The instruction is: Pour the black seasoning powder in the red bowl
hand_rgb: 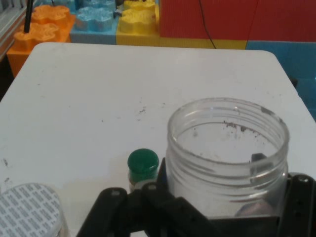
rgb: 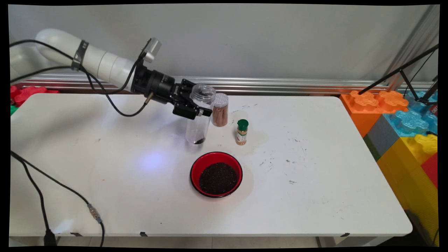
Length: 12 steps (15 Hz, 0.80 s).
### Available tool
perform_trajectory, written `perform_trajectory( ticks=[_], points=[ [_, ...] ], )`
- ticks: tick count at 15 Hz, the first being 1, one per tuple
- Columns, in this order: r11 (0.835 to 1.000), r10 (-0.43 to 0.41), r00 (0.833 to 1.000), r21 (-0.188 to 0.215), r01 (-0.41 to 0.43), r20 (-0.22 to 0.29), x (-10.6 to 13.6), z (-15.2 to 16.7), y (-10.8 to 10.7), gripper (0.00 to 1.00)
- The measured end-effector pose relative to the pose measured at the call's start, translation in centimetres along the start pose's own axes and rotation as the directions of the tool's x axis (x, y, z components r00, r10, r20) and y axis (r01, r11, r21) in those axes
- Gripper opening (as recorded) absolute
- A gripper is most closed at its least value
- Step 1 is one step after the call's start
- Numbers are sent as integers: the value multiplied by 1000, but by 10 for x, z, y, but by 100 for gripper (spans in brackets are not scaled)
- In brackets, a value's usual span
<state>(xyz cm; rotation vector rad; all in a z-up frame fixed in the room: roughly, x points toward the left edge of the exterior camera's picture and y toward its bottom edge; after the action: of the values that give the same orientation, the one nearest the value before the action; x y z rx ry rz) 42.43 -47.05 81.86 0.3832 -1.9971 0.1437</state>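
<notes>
Tool (rgb: 196, 106) grips clear open jar (rgb: 200, 115) slightly tilted above table (rgb: 315, 168), beside silver-lidded jar (rgb: 220, 110).

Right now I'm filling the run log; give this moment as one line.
gripper: shut on clear jar | jar: open, nearly empty | red bowl: dark grains | nearby: brown jar, green-capped bottle

The arm (rgb: 87, 57) was smooth, rounded white tubing, ringed by a grey metal band (rgb: 79, 54). Black cables (rgb: 105, 92) looped beneath it. A black cylindrical wrist (rgb: 155, 85) led to the black gripper (rgb: 196, 105), all angular linkage. A small silver camera box (rgb: 151, 49) sat on top.
</notes>
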Motion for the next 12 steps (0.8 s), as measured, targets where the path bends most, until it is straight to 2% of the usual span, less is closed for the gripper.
perform_trajectory(
  ticks=[7,12],
  points=[
    [1000,-15,999,-4,15,-52,-35,15,0,0],
    [1000,-9,994,13,11,-105,-48,32,-4,0]
  ],
)
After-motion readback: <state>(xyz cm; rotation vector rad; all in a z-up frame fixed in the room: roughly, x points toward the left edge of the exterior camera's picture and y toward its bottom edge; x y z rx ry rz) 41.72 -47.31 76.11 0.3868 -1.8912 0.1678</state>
